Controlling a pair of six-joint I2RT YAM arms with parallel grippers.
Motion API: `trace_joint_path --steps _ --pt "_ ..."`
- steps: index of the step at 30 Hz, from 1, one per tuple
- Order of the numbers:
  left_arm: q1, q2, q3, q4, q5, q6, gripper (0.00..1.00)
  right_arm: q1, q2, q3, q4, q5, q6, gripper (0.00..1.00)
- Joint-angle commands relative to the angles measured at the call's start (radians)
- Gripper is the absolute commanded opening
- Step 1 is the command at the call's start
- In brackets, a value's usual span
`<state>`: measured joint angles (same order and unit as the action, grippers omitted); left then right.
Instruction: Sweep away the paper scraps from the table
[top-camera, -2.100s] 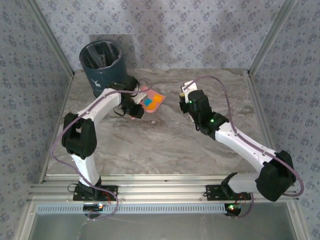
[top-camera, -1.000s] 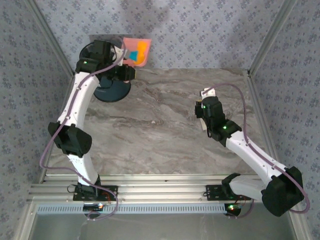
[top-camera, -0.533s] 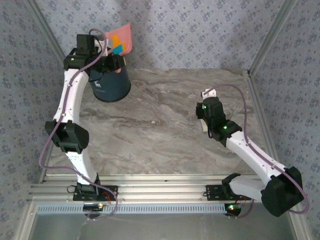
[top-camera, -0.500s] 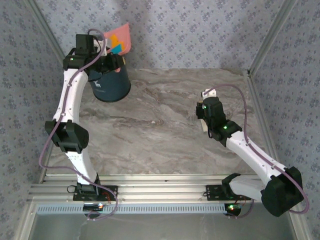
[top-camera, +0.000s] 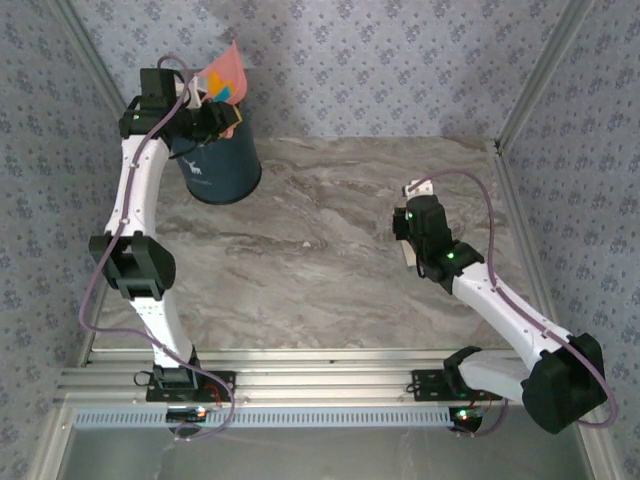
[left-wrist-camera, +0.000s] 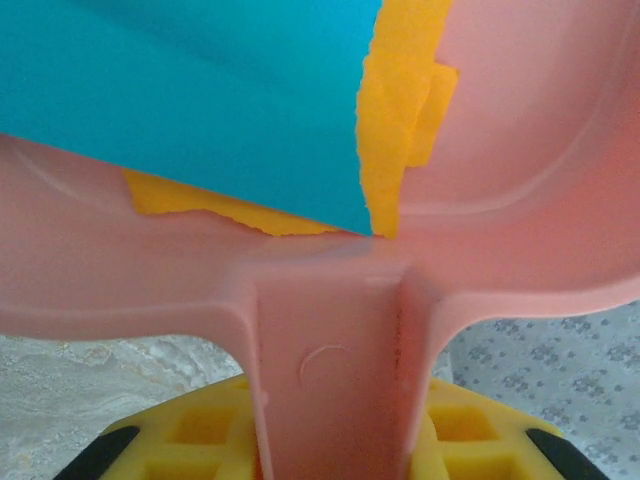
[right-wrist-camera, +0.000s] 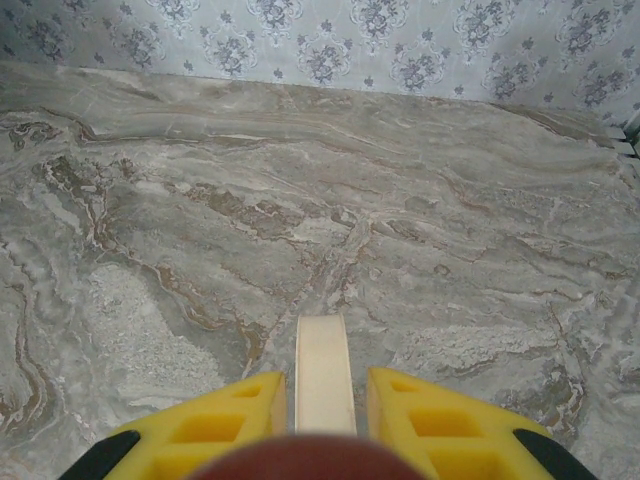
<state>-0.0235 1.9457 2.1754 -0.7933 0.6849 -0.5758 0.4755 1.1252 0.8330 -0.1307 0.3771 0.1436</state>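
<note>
The table (top-camera: 330, 280) is grey-beige marble w/ brown veining running roughly left to right, and it fills the floor between the patterned walls (top-camera: 400, 70). Aluminium rails (top-camera: 320, 365) edge it: several parallel strips along the near side, slimmer ones up both sides. One thing stands directly on the marble — a dark blue bin (top-camera: 222, 170) w/ a white deer print on its side, at the far-left corner, approx. upright. Its foot sits close to the back wall — touching or not, hard to tell from above.
</note>
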Motion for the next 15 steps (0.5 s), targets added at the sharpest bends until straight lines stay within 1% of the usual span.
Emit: trace_joint_path --steps 1,6,15 --pt "0.022 0.016 0.035 0.072 0.063 -0.075 0.00 -0.006 -0.017 0.001 0.015 -0.004 0.024 0.00" --pt "0.033 0.037 0.030 0.109 0.109 -0.133 0.00 -0.007 -0.015 0.001 0.013 -0.005 0.030 0.00" --pt "0.051 0.043 -0.048 0.315 0.196 -0.292 0.00 -0.007 -0.012 0.002 0.009 -0.006 0.032 0.00"
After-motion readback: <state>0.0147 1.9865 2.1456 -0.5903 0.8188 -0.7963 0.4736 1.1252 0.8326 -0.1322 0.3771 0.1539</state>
